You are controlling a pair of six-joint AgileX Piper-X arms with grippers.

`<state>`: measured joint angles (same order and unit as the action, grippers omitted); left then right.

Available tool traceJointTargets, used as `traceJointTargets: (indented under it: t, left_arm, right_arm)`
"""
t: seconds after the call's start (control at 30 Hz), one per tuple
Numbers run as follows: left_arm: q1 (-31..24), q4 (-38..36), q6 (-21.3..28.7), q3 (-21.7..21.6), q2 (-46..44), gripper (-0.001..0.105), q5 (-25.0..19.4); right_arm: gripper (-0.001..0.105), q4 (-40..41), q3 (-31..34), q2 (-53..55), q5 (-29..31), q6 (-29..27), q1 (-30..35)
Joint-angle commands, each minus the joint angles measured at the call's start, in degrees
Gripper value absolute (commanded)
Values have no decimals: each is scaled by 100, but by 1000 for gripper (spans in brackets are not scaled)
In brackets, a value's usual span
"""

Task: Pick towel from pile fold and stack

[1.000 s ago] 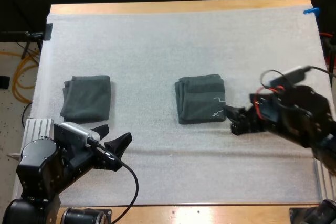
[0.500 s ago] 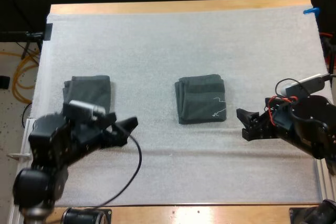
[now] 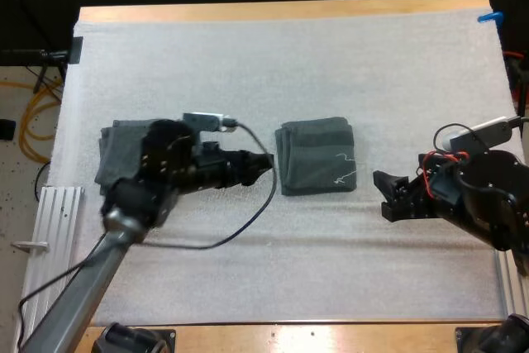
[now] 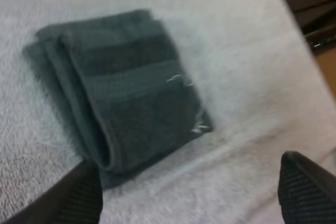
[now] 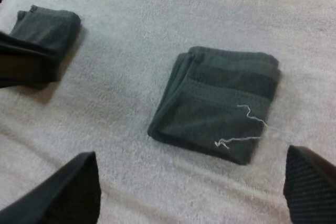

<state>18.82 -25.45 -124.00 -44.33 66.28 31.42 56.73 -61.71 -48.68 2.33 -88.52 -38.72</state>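
Note:
A folded dark grey-green towel [image 3: 318, 155] lies mid-mat, with a loose pale thread on its top. My left gripper [image 3: 263, 164] is just left of it, near its folded edge. In the left wrist view that towel [image 4: 126, 93] sits ahead of the left gripper [image 4: 191, 198], whose fingers stand wide apart around nothing. A second folded towel [image 3: 124, 155] lies at the left, partly covered by my left arm. My right gripper [image 3: 383, 196] is open, a short way off the middle towel's lower right corner. The right wrist view shows both the middle towel [image 5: 220, 103] and the left towel [image 5: 47, 27].
The white mat [image 3: 289, 64] is bare across its far half and along its front strip. My left arm [image 3: 149, 196] lies diagonally over the front left of the mat. A metal rail [image 3: 50, 212] runs beside the mat's left edge.
My left arm has swung from the front left corner up and right, bringing its gripper beside the middle towel. My right gripper drew back right from that towel, then stayed still.

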Motion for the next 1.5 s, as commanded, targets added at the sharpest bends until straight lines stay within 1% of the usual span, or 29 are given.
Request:
traceJointTargets:
  t: [0.0,0.17,0.3,0.4,0.6,0.77,0.97,1.03,1.1,1.23,1.33,1.47]
  left_arm:
    - [33,267,-63,-20,252,68,-144]
    - [32,625,-92,-103,1162,68,-141]
    - [32,652,-92,-356,1975,68,-18]
    - [32,652,-92,-551,2434,68,141]
    - [32,652,-92,-832,3081,68,193]
    - [32,652,-216,-839,3356,68,269]
    - [32,652,-213,-839,3485,67,409]
    - [32,652,-213,-839,3482,67,499]
    - [32,652,-250,-839,3482,67,710]
    - [63,652,-409,-839,3492,67,742]
    - [167,691,-487,-839,3489,67,742]
    - [434,942,-724,-839,3489,67,742]
  right_arm:
    - [70,62,5,11,19,11,-13]
    - [70,190,5,11,38,11,-13]
    - [70,187,5,11,39,11,-13]
    - [70,187,5,11,39,11,-13]
    - [70,187,5,11,39,11,-13]
    - [70,187,5,11,39,51,-13]
    - [70,187,5,11,39,97,-13]
    - [70,187,5,11,39,97,-13]
    - [70,187,5,11,39,97,-13]
    - [70,187,5,11,39,97,-13]
    - [70,187,5,11,39,97,-13]
    - [70,187,5,11,39,97,-13]
